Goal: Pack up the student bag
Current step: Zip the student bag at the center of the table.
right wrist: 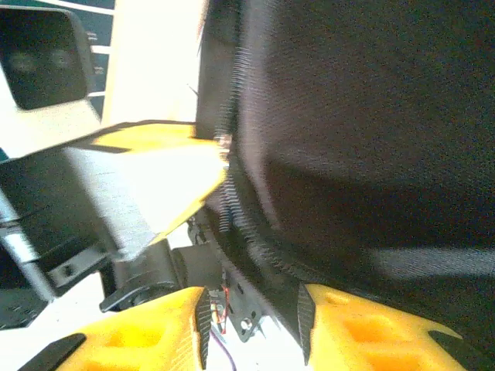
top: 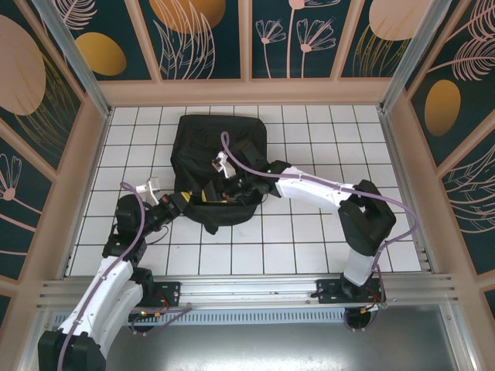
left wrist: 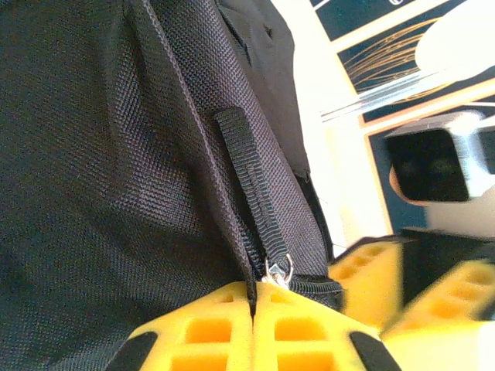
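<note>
**Location.** Student bag (top: 220,147) lies flat on the white gridded counter (top: 309,247), centre of the work area and pushed toward 12 o'clock. Its near edge faces both arm bases. No loose items to pack are visible on the counter.

**L arm.** Left gripper (left wrist: 253,313) is at the bag's 7 o'clock corner. Jaws are pressed together w/ no gap at the tips, and the bag's seam runs straight into the closing line. A black webbing pull tab (left wrist: 246,174) hangs just above, and its metal ring (left wrist: 277,269) sits touching the jaw tips. Judged to be a pinch on bag fabric right at the zip, not on the tab itself. Likely purpose is to anchor that corner so the soft cloth can't drag along when the zip or flap is worked.

**R arm.** Right gripper (right wrist: 252,301) is at the bag's 6 o'clock edge, close beside the L one. Jaws are spread and straddle the rim, w/ zipper teeth (right wrist: 227,205) running up from between them. No bite confirmed, as pad contact can't be made out.

**Assessment.** Opening stage, approx. early in the task. One arm braces while the other is lined up on the zip line. Whether the zip is part-open can't be told.

**Risk.** Limp fabric may bunch between the two closely spaced grippers, and the R fingers may foul the L ones.
</note>
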Action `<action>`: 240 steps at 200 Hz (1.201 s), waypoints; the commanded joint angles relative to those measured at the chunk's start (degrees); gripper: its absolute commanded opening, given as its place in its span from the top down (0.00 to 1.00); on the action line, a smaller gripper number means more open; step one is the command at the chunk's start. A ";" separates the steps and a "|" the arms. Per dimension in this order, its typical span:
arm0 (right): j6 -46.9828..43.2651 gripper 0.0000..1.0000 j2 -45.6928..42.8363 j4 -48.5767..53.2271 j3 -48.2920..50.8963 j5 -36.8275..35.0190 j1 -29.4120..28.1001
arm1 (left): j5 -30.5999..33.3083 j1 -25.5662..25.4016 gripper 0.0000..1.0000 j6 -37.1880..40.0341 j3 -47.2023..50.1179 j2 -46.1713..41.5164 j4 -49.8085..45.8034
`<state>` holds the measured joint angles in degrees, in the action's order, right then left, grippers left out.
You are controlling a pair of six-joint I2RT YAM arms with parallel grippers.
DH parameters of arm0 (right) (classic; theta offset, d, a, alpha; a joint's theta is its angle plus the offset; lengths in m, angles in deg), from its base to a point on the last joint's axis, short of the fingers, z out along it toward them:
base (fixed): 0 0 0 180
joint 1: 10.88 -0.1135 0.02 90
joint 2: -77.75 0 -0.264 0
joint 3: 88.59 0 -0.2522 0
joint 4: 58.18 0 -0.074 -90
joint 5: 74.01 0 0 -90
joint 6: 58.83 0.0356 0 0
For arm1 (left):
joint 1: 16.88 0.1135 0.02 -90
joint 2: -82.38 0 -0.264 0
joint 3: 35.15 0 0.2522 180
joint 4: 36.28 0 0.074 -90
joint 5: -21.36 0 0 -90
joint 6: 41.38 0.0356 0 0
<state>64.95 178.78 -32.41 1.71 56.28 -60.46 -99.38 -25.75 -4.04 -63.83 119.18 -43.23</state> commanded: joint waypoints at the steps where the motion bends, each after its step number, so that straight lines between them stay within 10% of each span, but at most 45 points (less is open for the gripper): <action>1: -5.85 0.60 -2.53 7.80 -4.52 0.55 0.44 | 1.69 -0.17 1.00 2.91 0.59 -0.58 1.28; 100: -1.52 0.59 15.73 18.51 -31.32 -2.83 -1.19 | 0.42 -0.18 1.00 2.52 0.88 -0.76 1.87; 240: -3.76 0.60 20.21 20.77 -33.13 -6.99 -1.75 | -1.94 -0.17 1.00 1.29 0.16 1.09 3.76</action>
<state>62.87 197.84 -14.07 -28.54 51.25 -61.88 -99.53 -25.75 -2.64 -63.04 120.42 -43.74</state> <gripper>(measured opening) 0.402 0.059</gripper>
